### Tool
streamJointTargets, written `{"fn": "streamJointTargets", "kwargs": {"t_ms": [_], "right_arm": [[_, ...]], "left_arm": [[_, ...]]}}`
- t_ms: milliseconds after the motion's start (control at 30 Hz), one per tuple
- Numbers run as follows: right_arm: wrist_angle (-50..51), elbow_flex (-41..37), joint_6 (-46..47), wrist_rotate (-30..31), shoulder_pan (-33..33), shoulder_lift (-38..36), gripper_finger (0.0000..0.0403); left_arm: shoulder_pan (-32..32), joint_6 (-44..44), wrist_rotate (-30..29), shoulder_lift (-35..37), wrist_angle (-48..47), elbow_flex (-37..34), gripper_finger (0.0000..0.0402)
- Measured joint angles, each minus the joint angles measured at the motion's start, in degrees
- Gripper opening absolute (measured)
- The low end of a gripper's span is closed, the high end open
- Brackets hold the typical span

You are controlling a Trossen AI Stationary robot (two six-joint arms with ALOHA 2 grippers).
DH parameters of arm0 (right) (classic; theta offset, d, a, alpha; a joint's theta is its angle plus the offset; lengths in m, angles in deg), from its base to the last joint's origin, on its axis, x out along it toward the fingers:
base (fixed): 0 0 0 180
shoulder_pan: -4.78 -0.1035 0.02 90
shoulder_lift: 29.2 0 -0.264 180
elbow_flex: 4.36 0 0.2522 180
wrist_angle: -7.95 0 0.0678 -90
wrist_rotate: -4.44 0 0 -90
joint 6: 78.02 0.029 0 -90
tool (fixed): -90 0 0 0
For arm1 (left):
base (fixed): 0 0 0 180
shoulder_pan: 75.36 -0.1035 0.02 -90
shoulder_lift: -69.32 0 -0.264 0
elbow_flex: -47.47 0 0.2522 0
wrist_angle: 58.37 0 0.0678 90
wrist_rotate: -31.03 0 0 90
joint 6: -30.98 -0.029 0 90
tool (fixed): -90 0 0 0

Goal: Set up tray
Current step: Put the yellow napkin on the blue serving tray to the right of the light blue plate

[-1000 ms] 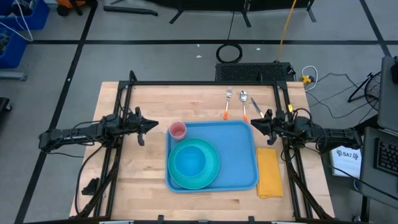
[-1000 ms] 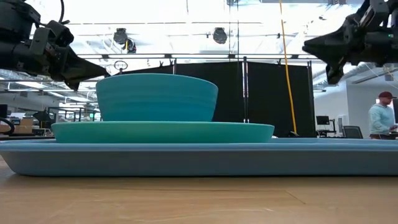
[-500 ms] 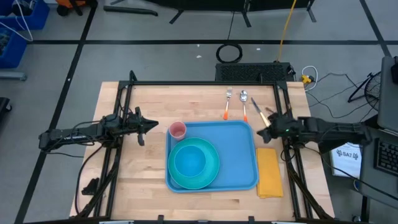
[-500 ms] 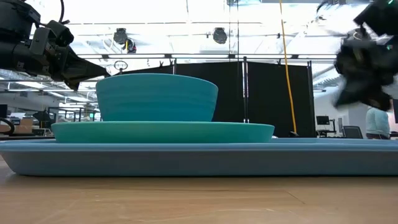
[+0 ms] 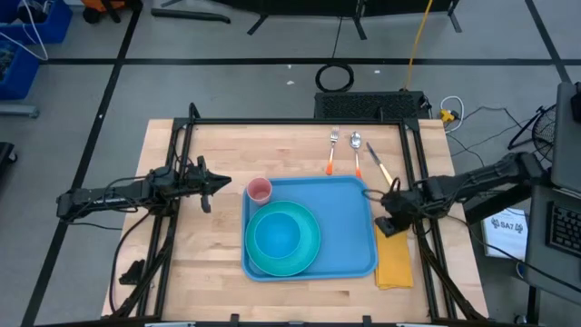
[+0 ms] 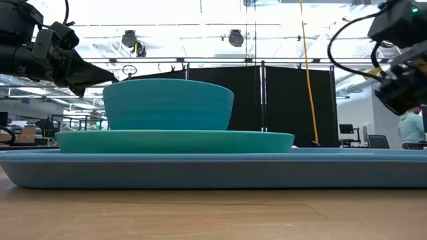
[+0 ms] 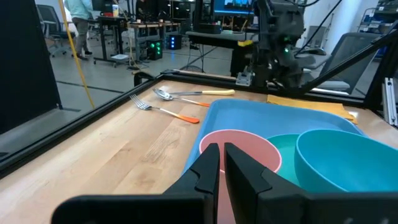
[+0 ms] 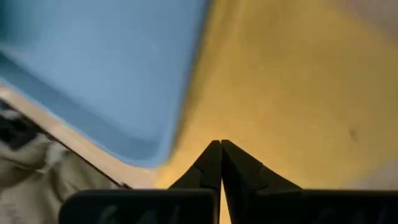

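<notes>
Tray (image 5: 349,218): right wrist view alone shows closed right tool (image 8: 221,148) over napkin (image 8: 298,93).

Pink cup (image 7: 239,149) and turquoise bowl (image 7: 348,162) on blue tray (image 7: 273,118), beyond closed left gripper (image 7: 221,163).

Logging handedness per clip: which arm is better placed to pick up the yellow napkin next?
Right. The right gripper hangs directly above the yellow napkin beside the tray, fingers together. The left gripper waits across the tray, near the pink cup.
</notes>
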Motion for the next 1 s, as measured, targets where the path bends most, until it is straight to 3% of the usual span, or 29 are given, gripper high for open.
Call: {"fn": "streamJointTargets", "kwargs": {"t_ms": [133, 300, 500, 700, 867, 1000], "right_arm": [[-0.03, 0.00, 4.88, 0.02, -5.91, 4.51, 0.0000], [0.99, 0.02, 5.89, 4.87, -9.04, 10.74, 0.0000], [1.44, 0.28, 3.81, 10.69, -9.02, 16.80, 0.0000], [-1.37, 0.16, 2.08, 26.10, -7.20, 18.17, 0.0000], [-1.81, 0.07, 1.25, 27.65, -6.32, 18.17, 0.0000], [5.28, 0.04, 4.61, 27.98, -6.30, 18.21, 0.0000]], "left_arm": [[0.00, 0.00, 0.00, 0.01, 0.00, 0.00, 0.0026], [0.00, 0.00, 0.00, -0.01, 0.00, 0.02, 0.0026], [0.00, 0.00, 0.00, 0.01, -0.02, 0.02, 0.0026], [0.00, 0.01, 0.01, 0.01, -0.01, 0.02, 0.0026], [0.00, 0.01, 0.00, 0.01, 0.00, 0.02, 0.0026], [0.00, 0.00, 0.00, 0.01, 0.00, 0.02, 0.0026]]}}
